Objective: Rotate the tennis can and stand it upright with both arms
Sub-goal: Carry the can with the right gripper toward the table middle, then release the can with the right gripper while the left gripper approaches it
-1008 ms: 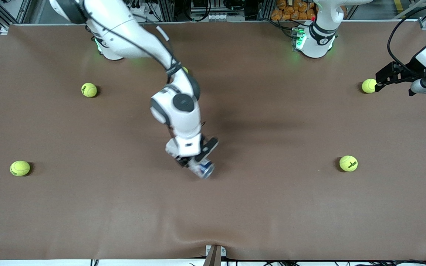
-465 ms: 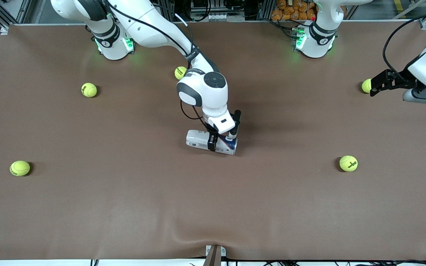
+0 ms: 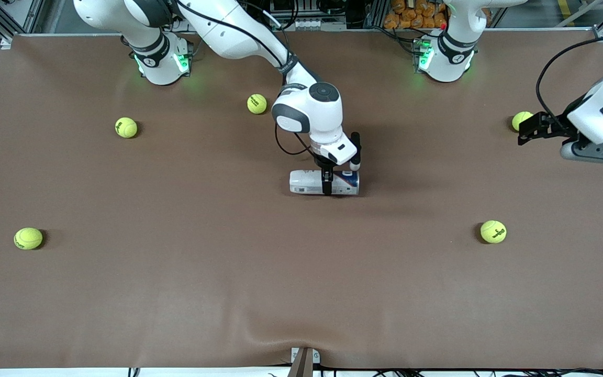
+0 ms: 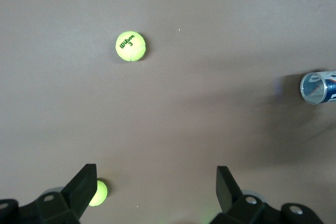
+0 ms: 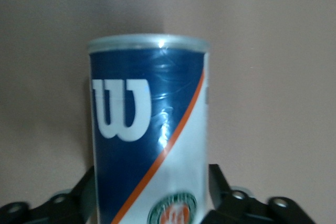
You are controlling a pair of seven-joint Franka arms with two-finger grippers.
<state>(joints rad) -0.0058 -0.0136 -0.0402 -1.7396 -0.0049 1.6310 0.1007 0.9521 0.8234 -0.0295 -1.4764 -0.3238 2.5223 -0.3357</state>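
the tennis can (image 3: 324, 183) is laid flat mid-table, straddled by the right gripper (image 3: 327, 184) with fingers slightly parted. the left gripper (image 4: 152, 190) is held wide over a tennis ball (image 3: 521, 120).

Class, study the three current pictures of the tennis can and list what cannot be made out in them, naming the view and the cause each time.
1. Front view: the tennis can's middle, hidden by the right gripper.
2. Right wrist view: the can's lower end, cut off by the picture's edge.
3. Left wrist view: most of the can, cut off by the picture's edge.
4. Front view: part of one tennis ball, covered by the left gripper.
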